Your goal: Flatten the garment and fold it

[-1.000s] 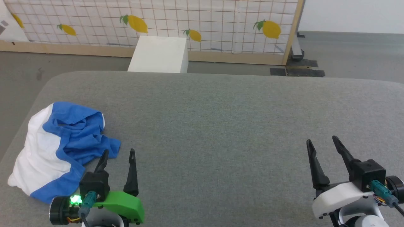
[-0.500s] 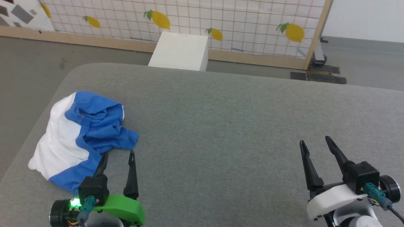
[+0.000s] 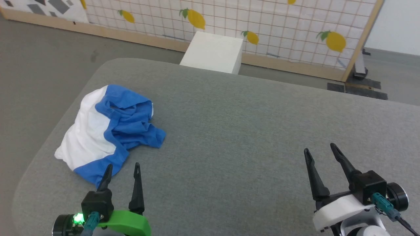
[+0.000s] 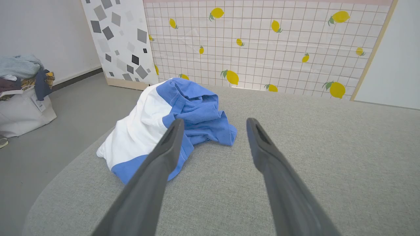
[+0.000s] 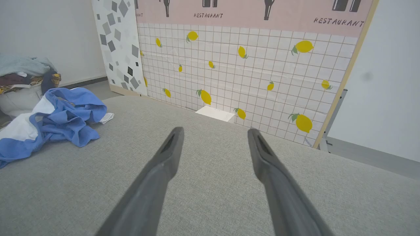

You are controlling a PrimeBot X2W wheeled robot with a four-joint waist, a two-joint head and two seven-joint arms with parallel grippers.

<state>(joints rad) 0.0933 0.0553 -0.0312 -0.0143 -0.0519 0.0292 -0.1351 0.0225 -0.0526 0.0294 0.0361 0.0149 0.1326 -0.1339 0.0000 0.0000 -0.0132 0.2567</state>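
- Head view: your garment [image 3: 108, 131] lies crumpled in a heap on the grey counter [image 3: 246, 131], close to its left edge. The white body faces left, and the blue sleeves are bunched on the right and along the near side.
- Your left claw [image 3: 123, 165] sits at the lower left with its fingers apart and nothing between them. Its left fingertip lines up with the garment's near blue edge in this view, but is well above the counter and does not touch it.
- Your right claw [image 3: 319, 147] sits at the lower right, fingers also spread and empty, over bare counter and well apart from the garment.
- Beyond the counter a white box [image 3: 213, 52] stands on the floor [image 3: 39, 59] in front of the lemon-print panel [image 3: 279, 23].
- Left wrist view: the left claw [image 4: 215, 120] points at the garment [image 4: 144, 131] with a wide gap between its fingers. The left finger crosses in front of the blue hem, and the right finger lies over plain counter [image 4: 328, 147]. At the far left, on the floor, stands a white bag [image 4: 23, 108] heaped with clothes.
- Right wrist view: the right claw [image 5: 215, 130] is spread over bare counter [image 5: 213, 196] and grips nothing. The garment [image 5: 55, 121] is far off to the left, blue folds uppermost. The white box [image 5: 215, 113] peeks over the counter's far edge, below the lemon-print panel [image 5: 262, 65].
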